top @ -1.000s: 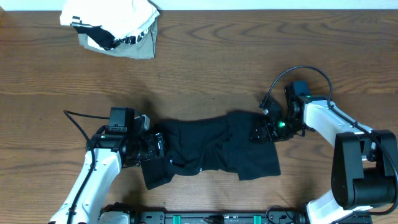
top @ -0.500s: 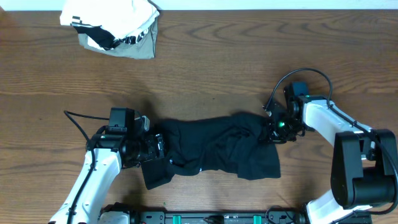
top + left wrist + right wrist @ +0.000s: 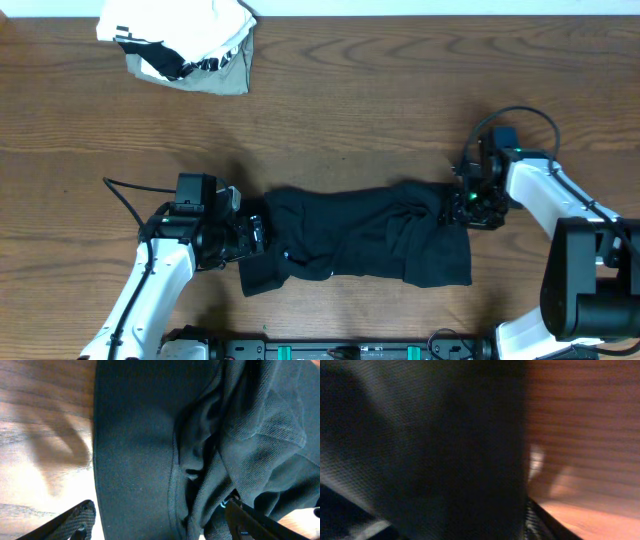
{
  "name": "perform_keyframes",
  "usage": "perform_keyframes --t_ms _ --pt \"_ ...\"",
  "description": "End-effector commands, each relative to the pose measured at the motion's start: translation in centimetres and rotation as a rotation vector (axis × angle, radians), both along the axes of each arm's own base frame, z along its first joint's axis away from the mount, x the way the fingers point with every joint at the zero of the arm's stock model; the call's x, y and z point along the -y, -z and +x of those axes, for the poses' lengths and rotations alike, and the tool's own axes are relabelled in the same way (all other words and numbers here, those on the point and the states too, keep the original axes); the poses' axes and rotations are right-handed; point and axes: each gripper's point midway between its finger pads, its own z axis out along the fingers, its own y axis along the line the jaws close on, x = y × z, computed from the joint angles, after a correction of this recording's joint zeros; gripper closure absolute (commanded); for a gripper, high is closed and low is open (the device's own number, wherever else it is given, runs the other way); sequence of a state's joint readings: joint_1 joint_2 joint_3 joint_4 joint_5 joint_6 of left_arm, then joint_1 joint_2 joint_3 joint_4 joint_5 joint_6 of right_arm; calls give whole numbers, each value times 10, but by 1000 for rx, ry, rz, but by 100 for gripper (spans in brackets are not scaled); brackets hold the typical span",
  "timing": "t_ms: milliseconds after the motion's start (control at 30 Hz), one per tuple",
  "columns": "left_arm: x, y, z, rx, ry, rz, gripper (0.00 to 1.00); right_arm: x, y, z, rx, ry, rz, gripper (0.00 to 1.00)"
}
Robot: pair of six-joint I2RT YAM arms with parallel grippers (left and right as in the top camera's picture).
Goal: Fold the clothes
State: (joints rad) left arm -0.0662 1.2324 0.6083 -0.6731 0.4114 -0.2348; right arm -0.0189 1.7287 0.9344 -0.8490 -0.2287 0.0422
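One black garment [image 3: 350,240], lying along the near edge of the tabletop [image 3: 350,120], is longer and flatter than a second ago. The right gripper [image 3: 462,205], open at its right end, has dragged it toward the right edge, probably to spread it before folding. The right arm is bent, wrist turned inward. The left gripper [image 3: 252,240] sits low with fingers spread over the left end.

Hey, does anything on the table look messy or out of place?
The black garment lies bunched and wrinkled between the left gripper and the right gripper, folds piled toward the right one. A white garment sits crumpled, not folded, at the table's far left corner.
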Motion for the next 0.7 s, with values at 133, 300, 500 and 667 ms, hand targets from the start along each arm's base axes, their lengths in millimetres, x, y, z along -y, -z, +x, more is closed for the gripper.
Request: perform_keyframes --t_ms 133,300,500,667 --pt "-2 -5 5 19 6 12 15 21 -11 -4 -20 93 41 38" --pt "-3 -4 4 16 6 13 15 -15 -35 3 84 -18 374 33" --pt "-2 -4 4 17 6 13 15 -18 -32 -9 73 -7 438 24" --pt "-2 -4 4 16 6 13 15 -21 -20 -20 75 22 477 17"
